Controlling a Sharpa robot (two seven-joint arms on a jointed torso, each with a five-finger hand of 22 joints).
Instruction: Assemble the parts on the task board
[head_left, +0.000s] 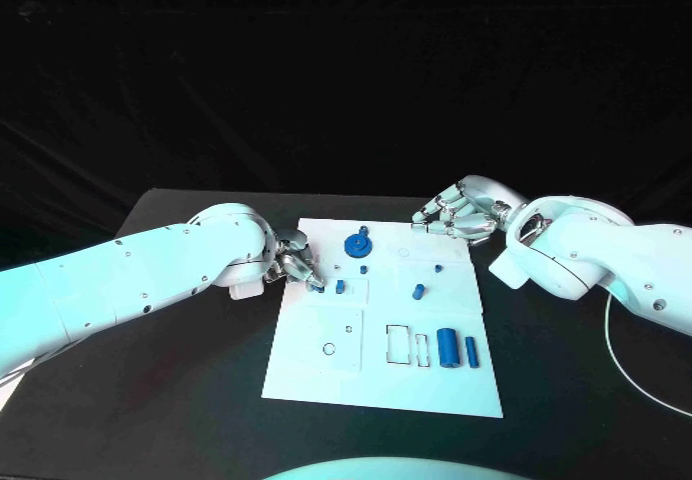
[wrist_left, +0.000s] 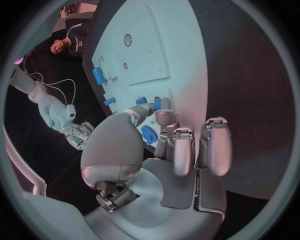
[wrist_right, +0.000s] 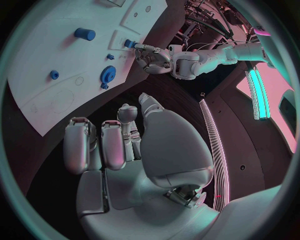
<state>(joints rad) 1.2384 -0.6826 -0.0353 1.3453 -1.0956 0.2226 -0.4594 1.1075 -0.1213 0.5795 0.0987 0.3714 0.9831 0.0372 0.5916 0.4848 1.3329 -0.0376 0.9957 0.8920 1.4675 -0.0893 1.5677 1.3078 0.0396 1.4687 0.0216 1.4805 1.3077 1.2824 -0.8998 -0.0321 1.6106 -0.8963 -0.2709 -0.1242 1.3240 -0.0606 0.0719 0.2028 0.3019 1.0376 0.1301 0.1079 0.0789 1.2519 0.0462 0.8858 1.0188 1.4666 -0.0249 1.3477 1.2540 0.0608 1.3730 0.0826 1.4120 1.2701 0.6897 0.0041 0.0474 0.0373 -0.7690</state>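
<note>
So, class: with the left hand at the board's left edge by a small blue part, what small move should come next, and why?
Probably open the left hand around the small blue part at its fingertips. It sits at the task board's left edge, fingers right at that piece, though a firm grip isn't clear. The right hand hovers off the far edge, holding nothing.

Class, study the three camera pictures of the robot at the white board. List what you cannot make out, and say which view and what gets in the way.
- Head view: whether the left hand holds the small blue piece at its fingers; too small to tell.
- Left wrist view: the blue gear is partly hidden behind the hand's own fingers.
- Head view: the outlines near the blue cylinder; recesses or drawn marks, unclear.
</note>
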